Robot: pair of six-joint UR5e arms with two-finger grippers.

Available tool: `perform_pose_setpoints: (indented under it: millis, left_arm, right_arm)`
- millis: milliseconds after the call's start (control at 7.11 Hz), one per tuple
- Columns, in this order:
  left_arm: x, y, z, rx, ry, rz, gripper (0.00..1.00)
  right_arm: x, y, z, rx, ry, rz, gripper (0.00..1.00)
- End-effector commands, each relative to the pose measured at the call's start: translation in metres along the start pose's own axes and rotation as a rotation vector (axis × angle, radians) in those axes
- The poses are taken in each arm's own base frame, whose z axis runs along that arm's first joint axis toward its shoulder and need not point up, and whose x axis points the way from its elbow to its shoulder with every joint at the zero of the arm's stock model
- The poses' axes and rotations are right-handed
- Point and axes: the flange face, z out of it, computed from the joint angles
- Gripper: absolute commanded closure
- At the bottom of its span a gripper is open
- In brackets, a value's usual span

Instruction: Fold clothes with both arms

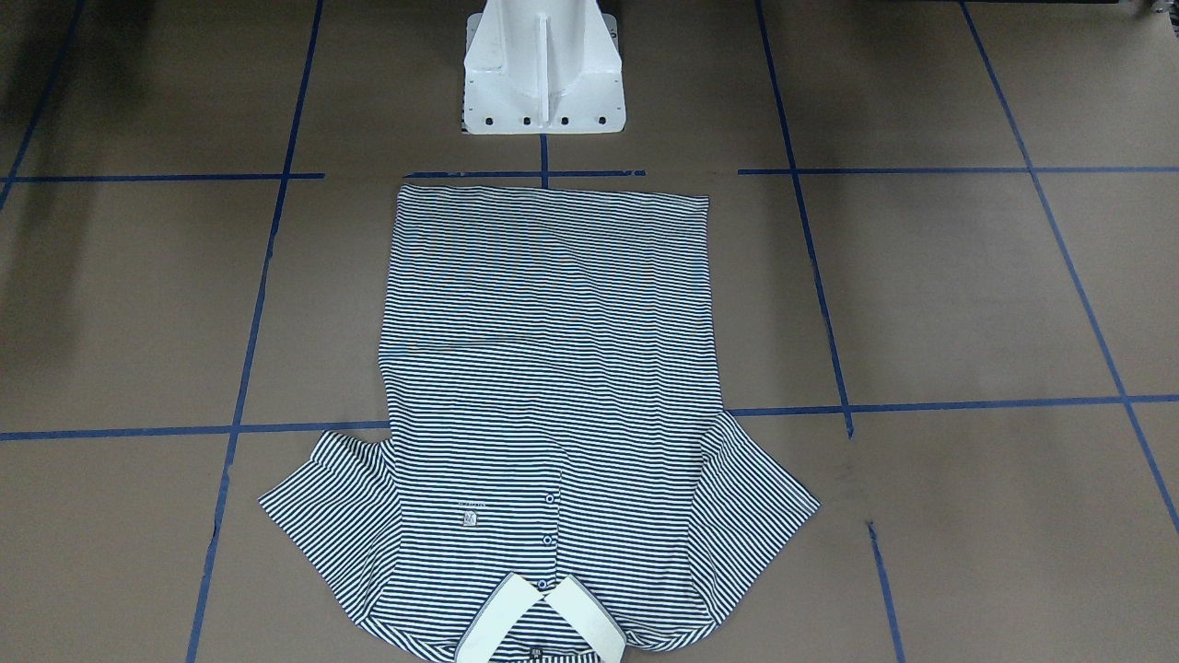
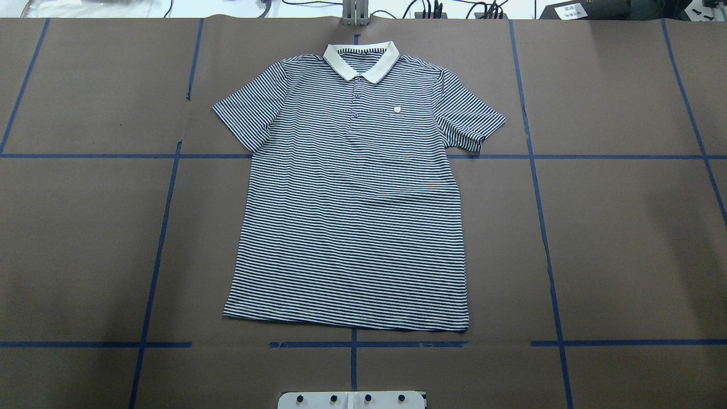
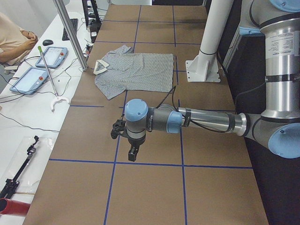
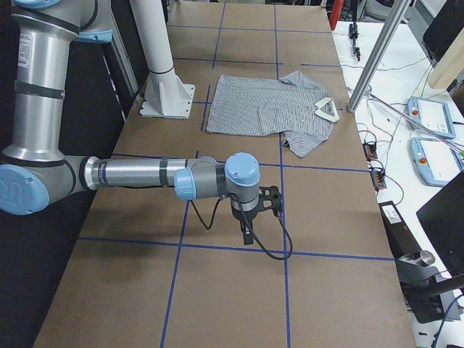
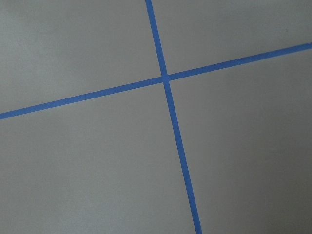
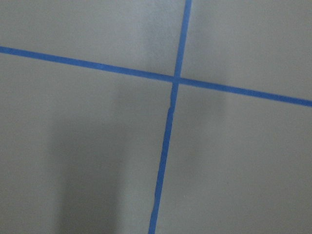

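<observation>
Lying flat, unfolded; striped polo shirt [image 2: 352, 216]

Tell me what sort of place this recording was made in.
Probably a robotics lab: a brown table gridded with blue tape, silver-grey tubular robot arms, and blue-framed operator tablets on a white side bench.

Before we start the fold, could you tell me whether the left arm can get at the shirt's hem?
Probably yes: the left arm hangs over bare table, and nothing lies between it and the near hem of the polo shirt.
</observation>
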Motion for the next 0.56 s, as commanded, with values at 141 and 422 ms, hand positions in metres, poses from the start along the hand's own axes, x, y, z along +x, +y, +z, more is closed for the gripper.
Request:
perform_pose_setpoints:
  millis: [141,422]
  left_arm:
    - [0.03,-0.054,-0.039,0.179,-0.017,0.16,0.0]
    - [0.066,-0.098,-0.085,0.447,-0.031,0.335,0.0]
  right_arm:
    - [-0.007,-0.075,0.005,0.217,0.0,-0.2,0.0]
    - [-0.012,-0.094,0.002,0.254,-0.034,-0.235,0.0]
